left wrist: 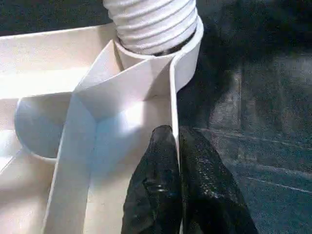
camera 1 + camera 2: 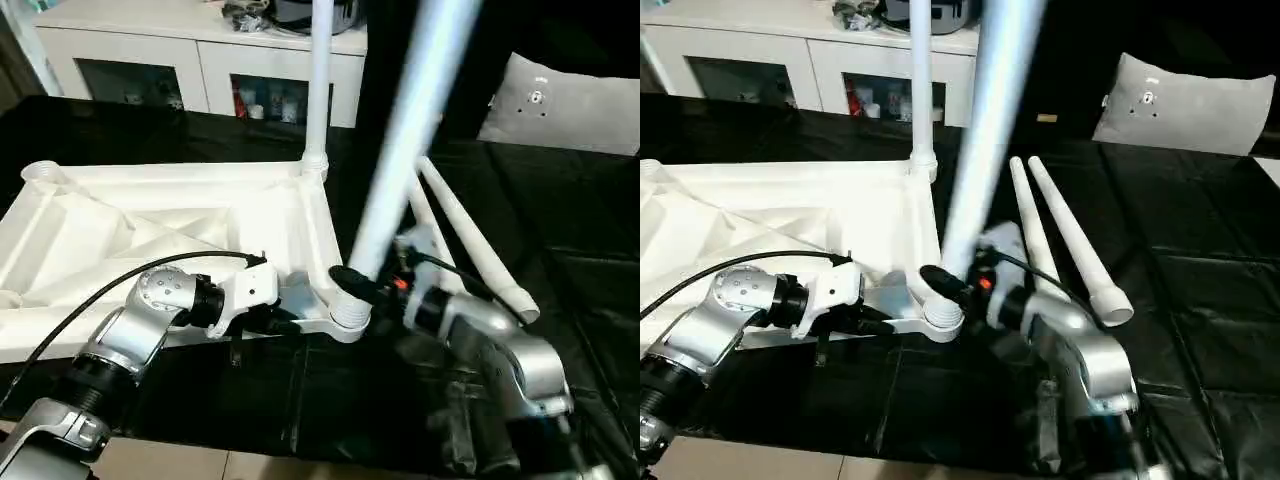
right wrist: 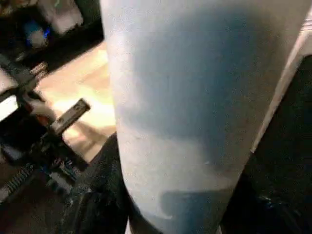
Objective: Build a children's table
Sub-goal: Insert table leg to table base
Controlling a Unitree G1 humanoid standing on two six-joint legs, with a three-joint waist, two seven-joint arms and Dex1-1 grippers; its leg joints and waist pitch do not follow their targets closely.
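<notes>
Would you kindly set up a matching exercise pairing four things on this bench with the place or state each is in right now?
Things:
1. Left tool
2. Right tool
3. Far leg
4. Spare legs

States:
A. Lying loose on the black cover, right of the tabletop
B. Standing upright in the far corner socket
C. Shut on the tabletop's rim, beside the near socket
D. Holding the tilted near leg just above its threaded end at the near socket

Pairs: 1-C, 2-D, 3-B, 4-A
</notes>
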